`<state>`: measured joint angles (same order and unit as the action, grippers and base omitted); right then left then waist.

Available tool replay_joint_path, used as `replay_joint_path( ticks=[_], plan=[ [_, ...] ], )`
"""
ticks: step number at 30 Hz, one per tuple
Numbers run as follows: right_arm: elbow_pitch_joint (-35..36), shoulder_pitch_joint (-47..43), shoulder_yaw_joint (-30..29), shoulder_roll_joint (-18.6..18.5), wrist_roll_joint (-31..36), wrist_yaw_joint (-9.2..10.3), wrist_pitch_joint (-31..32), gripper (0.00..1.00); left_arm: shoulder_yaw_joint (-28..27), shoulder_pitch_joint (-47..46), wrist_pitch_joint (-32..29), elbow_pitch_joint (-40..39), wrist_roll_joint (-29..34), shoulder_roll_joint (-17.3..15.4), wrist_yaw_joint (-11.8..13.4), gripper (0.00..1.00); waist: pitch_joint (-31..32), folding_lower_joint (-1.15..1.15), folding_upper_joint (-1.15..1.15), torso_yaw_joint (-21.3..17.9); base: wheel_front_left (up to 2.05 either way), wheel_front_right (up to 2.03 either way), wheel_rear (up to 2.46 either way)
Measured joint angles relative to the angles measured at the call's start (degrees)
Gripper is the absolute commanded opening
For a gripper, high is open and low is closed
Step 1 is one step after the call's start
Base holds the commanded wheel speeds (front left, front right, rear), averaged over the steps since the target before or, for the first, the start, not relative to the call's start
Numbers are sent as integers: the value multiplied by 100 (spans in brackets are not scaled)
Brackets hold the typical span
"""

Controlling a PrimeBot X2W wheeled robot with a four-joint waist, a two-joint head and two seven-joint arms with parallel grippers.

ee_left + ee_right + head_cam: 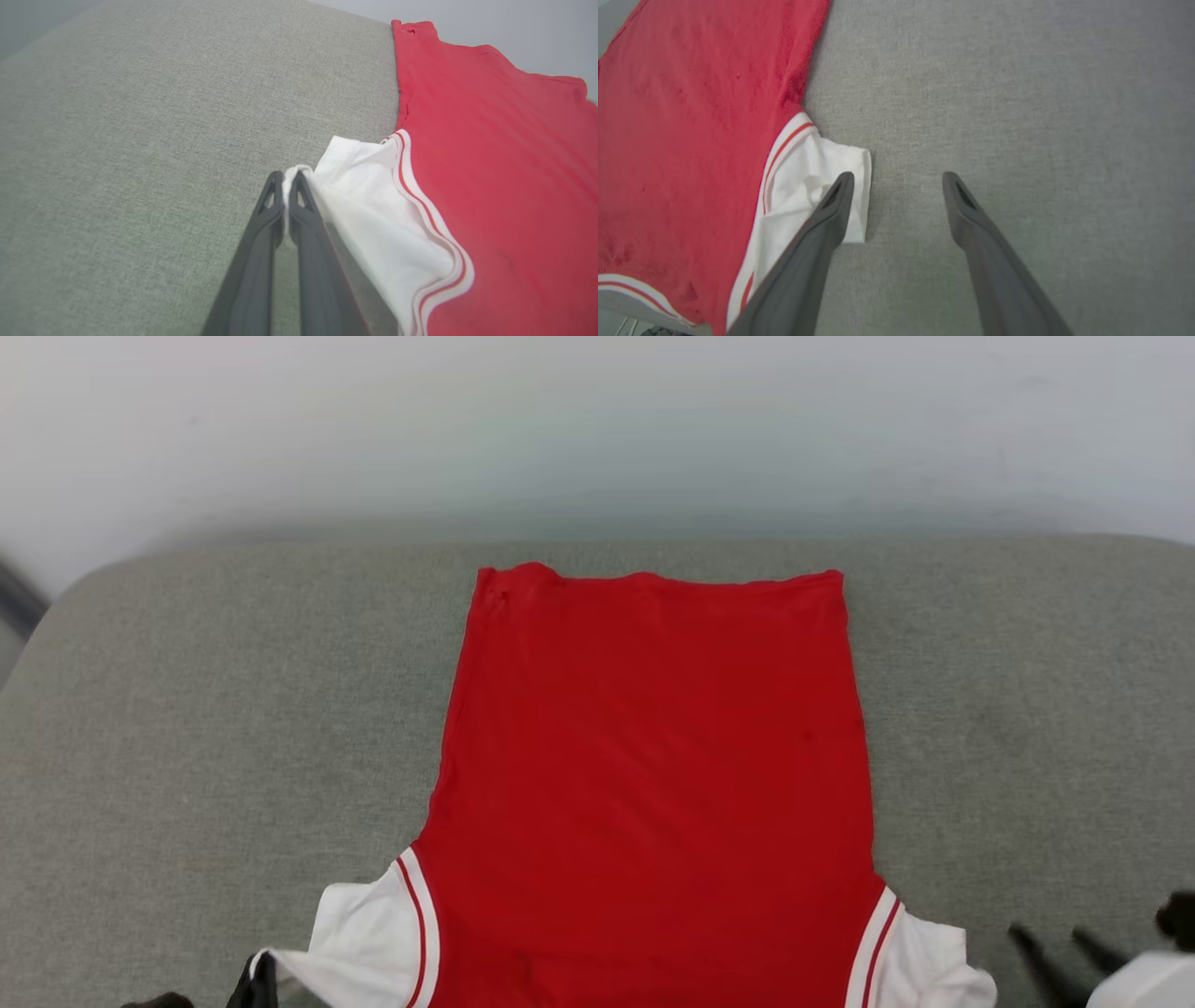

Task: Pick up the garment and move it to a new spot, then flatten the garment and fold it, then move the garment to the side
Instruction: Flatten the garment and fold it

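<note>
The left tool (pixel 286 179) pinches the garment's (pixel 653 756) left sleeve (pixel 369 205), likely to flatten it; the right tool (pixel 899 179) stands open at the right sleeve (pixel 803 186).

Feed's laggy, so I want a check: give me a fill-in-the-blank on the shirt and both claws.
1. The left claw is shut on a sleeve of the garment, coloured ____.
2. The right claw stands ____, holding nothing.
3. The garment lies on a ____ fabric surface.
Missing words: white, open, grey.
</note>
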<state>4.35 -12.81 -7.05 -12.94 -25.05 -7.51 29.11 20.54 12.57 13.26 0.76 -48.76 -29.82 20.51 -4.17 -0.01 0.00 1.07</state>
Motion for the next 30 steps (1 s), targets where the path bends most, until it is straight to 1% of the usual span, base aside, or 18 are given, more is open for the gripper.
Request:
replay_joint_path(
  ticks=[2,5,9,12,14,17,20,24,28,30],
  plan=[
    [-82,419,-236,25,-4,1,-118,100,2,-116,35,-37,89,24,-34,0,-100,0,0,24,0,0,0],
    [-420,1208,-525,20,-44,1,-299,100,30,-366,66,-143,231,87,-83,0,-294,1,0,86,0,0,0],
    [-1042,2331,-705,-162,-101,1,-425,100,75,-711,109,-374,459,166,-113,0,-616,1,0,227,0,0,0],
    [-1449,3241,-771,-336,-313,1,-336,100,110,-1014,141,-576,637,299,-186,0,-882,2,0,387,0,0,0],
    [-1736,3843,-740,-485,-368,1,-123,100,126,-1170,154,-658,727,389,-243,0,-1072,2,0,503,0,0,0],
    [-2162,4634,-637,-753,-358,1,357,100,208,-1406,157,-726,915,557,-337,0,-1353,2,0,696,0,0,0],
    [-2533,5378,-531,-935,-256,1,1135,100,252,-1625,164,-857,1099,717,-410,0,-1638,2,0,896,0,0,0],
    [-2992,6152,-508,-981,3,1,2202,100,254,-1834,165,-1050,1327,939,-545,0,-1988,2,0,1154,0,0,0],
    [-3281,6586,-599,-901,400,1,2862,100,182,-1956,165,-1198,1534,1149,-702,0,-2298,3,0,1396,0,0,0],
    [-3363,6678,-651,-825,525,1,3028,100,159,-1998,165,-1205,1606,1249,-797,0,-2426,2,0,1513,0,0,0]
  ],
)
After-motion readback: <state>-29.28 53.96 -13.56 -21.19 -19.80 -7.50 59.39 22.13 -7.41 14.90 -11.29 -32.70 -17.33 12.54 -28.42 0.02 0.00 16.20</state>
